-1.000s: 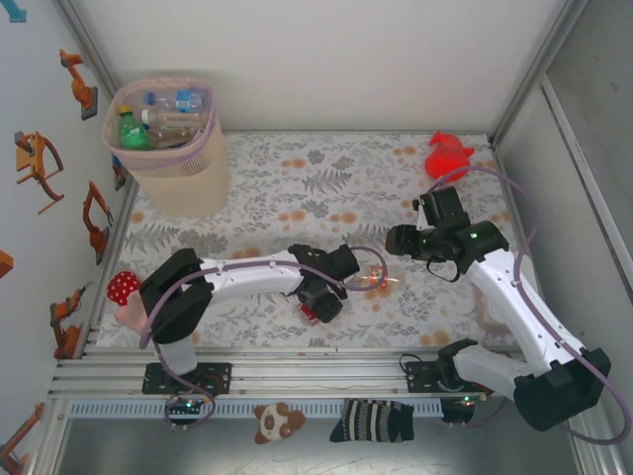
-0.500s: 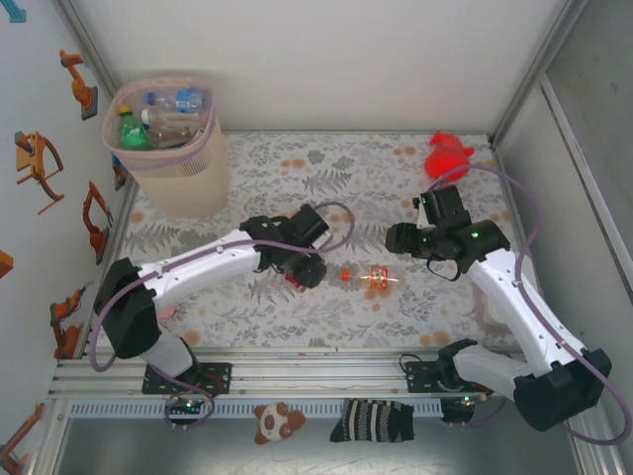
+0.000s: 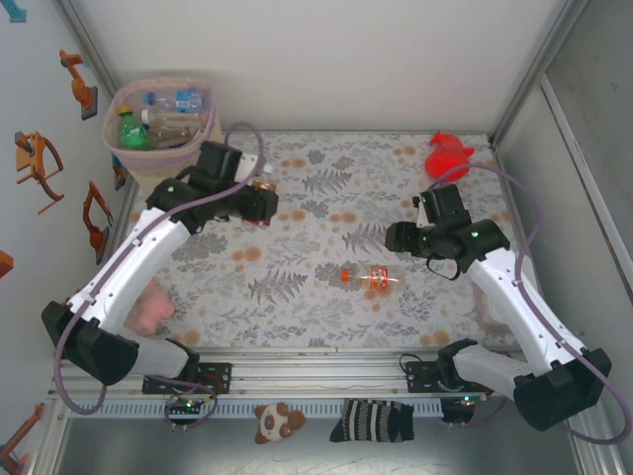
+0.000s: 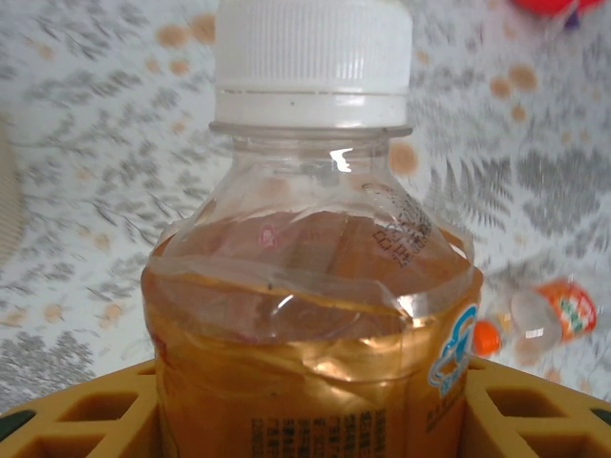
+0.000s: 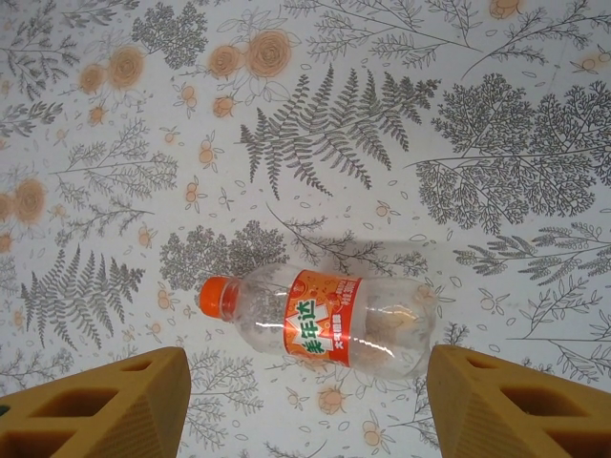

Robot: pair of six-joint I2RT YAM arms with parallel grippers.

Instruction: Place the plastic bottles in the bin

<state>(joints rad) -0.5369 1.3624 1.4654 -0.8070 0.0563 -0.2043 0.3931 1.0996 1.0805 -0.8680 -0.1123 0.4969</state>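
Clear brown-labelled plastic bottle [image 4: 305,286], judged light, crushable, is gripped mid-body by left tool [image 4: 305,420]; right tool [image 5: 307,401] is seen open.

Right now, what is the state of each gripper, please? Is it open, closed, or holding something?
Left gripper: closed on a clear plastic bottle with white cap and brown label.
Right gripper: open, holding nothing.
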